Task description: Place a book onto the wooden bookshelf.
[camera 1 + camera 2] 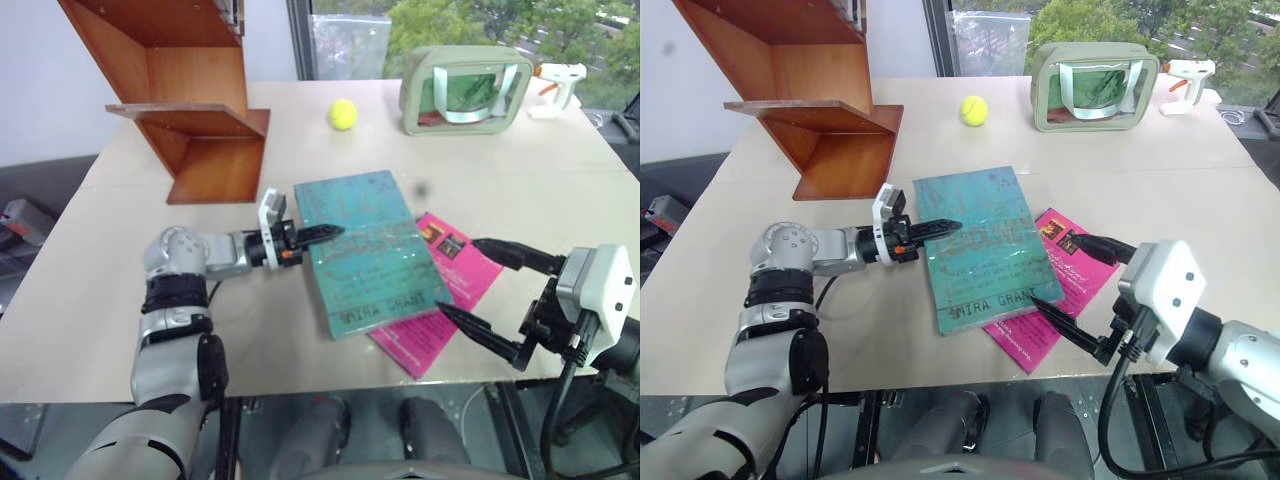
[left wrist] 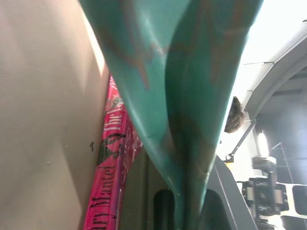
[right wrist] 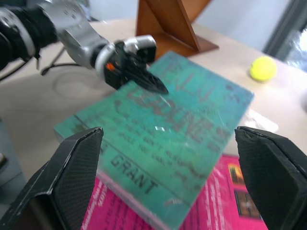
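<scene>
Pale beige tabletop [image 1: 120,300] fills the scene, with a window and green trees behind its far edge. Near the front middle of it lies the large, thick teal-green book [image 1: 368,250] with a worn, mottled cover and faint lettering. Its right part overlaps a thinner bright pink book [image 1: 445,300] beneath it.

From the left, the left gripper [image 1: 322,233] reaches level over the teal book's left edge, its black fingers pressed together on that edge. Seen from the left wrist, the teal cover [image 2: 182,96] rises close between the fingers, with the pink book's spine [image 2: 108,191] and the tabletop beside it; this underside look is hidden from the head views. In the right wrist view the cover's lettering reads more plainly, and the left gripper [image 3: 156,85] sits on the far edge of the book.

At the front right, just off the pink book, the right gripper [image 1: 478,283] hovers with its two black fingers spread wide, holding nothing.

Farther back on the left stands the reddish-brown wooden bookshelf [image 1: 190,110] of slanted zigzag boards, its base only a small gap from the book. A yellow-green tennis ball [image 1: 343,114] lies behind the book, a sage-green pouch with a clear window [image 1: 463,90] stands further right, and a white glue gun [image 1: 556,85] lies at the far right corner.
</scene>
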Action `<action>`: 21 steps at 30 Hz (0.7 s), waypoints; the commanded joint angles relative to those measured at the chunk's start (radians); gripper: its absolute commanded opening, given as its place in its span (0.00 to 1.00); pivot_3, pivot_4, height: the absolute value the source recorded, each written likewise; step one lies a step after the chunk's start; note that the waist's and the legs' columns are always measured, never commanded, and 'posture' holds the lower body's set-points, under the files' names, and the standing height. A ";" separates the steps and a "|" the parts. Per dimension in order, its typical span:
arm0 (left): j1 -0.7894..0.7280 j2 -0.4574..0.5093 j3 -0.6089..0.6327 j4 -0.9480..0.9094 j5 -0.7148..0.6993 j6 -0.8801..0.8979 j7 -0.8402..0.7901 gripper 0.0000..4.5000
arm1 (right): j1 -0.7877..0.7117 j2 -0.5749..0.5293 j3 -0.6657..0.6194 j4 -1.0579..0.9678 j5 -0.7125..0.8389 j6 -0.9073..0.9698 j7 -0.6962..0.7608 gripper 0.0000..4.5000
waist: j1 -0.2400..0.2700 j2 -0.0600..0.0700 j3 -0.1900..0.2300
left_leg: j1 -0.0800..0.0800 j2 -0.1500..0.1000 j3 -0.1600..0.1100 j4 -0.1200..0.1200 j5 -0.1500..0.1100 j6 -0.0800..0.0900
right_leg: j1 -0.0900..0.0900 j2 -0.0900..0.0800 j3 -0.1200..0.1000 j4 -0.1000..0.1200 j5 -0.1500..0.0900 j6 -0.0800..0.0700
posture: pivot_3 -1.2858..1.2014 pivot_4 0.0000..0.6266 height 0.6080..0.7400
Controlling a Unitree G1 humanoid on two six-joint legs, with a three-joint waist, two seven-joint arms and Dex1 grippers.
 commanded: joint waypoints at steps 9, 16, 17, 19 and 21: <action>-0.056 0.157 0.019 -0.570 -0.090 -0.167 -0.066 0.01 | -0.214 0.034 -0.072 0.101 0.153 -0.023 0.029 1.00 | 0.002 -0.002 0.002 | -0.004 0.000 0.000 0.000 0.000 0.000 | -0.002 -0.002 -0.001 -0.001 0.000 0.000 | 0.52 0.24 1.00; -0.225 0.440 -0.293 -0.776 0.465 -0.992 -0.205 0.01 | -0.429 0.041 -0.080 0.238 0.215 -0.027 0.060 1.00 | -0.002 -0.002 0.002 | -0.004 0.000 0.001 -0.002 0.000 -0.001 | -0.003 -0.005 -0.001 -0.003 0.000 -0.001 | 0.52 0.24 1.00; -0.268 0.462 -0.322 -0.744 0.529 -1.077 -0.201 0.01 | -0.448 0.042 -0.074 0.250 0.208 -0.027 0.070 1.00 | 0.001 -0.001 0.003 | -0.004 0.000 0.001 -0.002 0.000 -0.001 | -0.003 -0.005 -0.001 -0.004 0.000 -0.001 | 0.52 0.24 1.00; -0.350 0.506 -0.371 -0.653 0.660 -1.270 -0.208 0.01 | -0.482 0.049 -0.061 0.274 0.191 -0.027 0.090 1.00 | 0.003 -0.001 0.003 | -0.004 0.000 0.001 -0.003 0.000 0.000 | -0.002 -0.005 -0.001 -0.005 0.000 -0.001 | 0.52 0.24 1.00; -0.429 0.553 -0.402 -0.547 0.745 -1.396 -0.241 0.01 | -0.504 0.053 -0.051 0.296 0.153 -0.030 0.118 1.00 | 0.002 -0.001 0.003 | -0.006 0.000 0.000 -0.003 0.000 0.000 | -0.003 -0.005 -0.003 -0.007 0.000 -0.001 | 0.52 0.24 1.00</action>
